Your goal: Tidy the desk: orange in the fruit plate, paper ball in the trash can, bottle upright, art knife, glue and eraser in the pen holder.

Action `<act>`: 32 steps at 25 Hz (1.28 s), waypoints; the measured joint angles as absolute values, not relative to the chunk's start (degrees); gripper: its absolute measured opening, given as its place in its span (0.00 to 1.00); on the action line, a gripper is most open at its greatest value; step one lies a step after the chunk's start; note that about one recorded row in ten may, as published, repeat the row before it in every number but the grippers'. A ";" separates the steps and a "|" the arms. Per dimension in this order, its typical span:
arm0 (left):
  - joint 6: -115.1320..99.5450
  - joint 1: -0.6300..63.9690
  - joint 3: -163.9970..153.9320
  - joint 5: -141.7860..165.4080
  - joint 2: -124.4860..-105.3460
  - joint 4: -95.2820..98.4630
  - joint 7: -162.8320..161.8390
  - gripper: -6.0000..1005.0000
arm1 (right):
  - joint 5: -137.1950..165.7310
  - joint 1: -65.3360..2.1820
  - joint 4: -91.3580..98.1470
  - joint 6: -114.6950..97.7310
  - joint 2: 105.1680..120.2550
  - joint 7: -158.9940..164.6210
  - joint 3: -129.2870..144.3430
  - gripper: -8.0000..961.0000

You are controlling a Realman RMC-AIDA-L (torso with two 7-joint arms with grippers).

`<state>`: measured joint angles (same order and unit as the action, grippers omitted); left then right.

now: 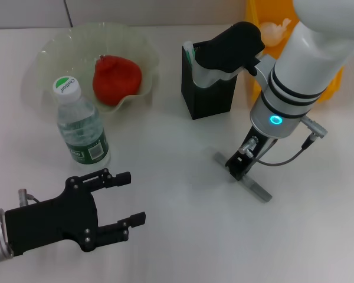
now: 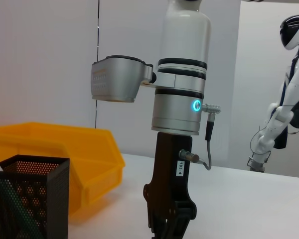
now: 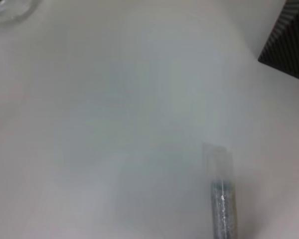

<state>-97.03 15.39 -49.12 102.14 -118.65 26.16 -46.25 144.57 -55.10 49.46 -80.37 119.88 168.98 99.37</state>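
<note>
Left gripper (image 1: 127, 200) idle, fingers spread, near table's front-left corner; right gripper (image 1: 241, 166) lowered onto art knife (image 1: 256, 188) at table's centre-right, finger state indeterminate; pick-up step, next lift toward pen holder (image 1: 207, 100).

The head view looks forward and steeply down from above onto the white tabletop (image 1: 177, 236), taking in the whole work area from the fruit plate (image 1: 53, 50) at the far left to the yellow bin (image 1: 336, 79) at the far right.

The left wrist view sits low, near tabletop level, and faces sideways across the scene toward the right arm (image 2: 179, 99), which fills its middle. It shares the black mesh pen holder (image 2: 40, 199) and the yellow bin with the head view.

The right wrist view points down at the tabletop from very close; it shares the grey art knife (image 3: 223, 209) with the head view, along with a corner of the pen holder.
</note>
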 joint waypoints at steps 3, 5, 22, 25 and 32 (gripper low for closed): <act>-96.98 15.40 -49.12 102.15 -118.65 26.14 -46.25 0.74 | 144.57 -55.17 49.16 -80.37 119.88 168.85 99.72 0.14; -97.04 15.39 -49.05 102.15 -118.65 26.10 -46.32 0.74 | 144.57 -54.67 50.46 -80.80 119.89 168.85 99.87 0.14; -97.52 15.74 -48.67 102.12 -118.63 26.10 -46.45 0.74 | 135.25 -27.00 97.95 -70.07 119.31 151.66 80.41 0.13; -97.51 15.88 -48.75 102.12 -118.64 26.10 -46.47 0.74 | 118.60 -21.05 95.93 -60.32 119.28 135.91 77.82 0.13; -97.44 16.00 -49.06 102.13 -118.70 26.10 -46.55 0.74 | 80.60 -20.20 71.59 -53.58 119.31 89.38 77.24 0.13</act>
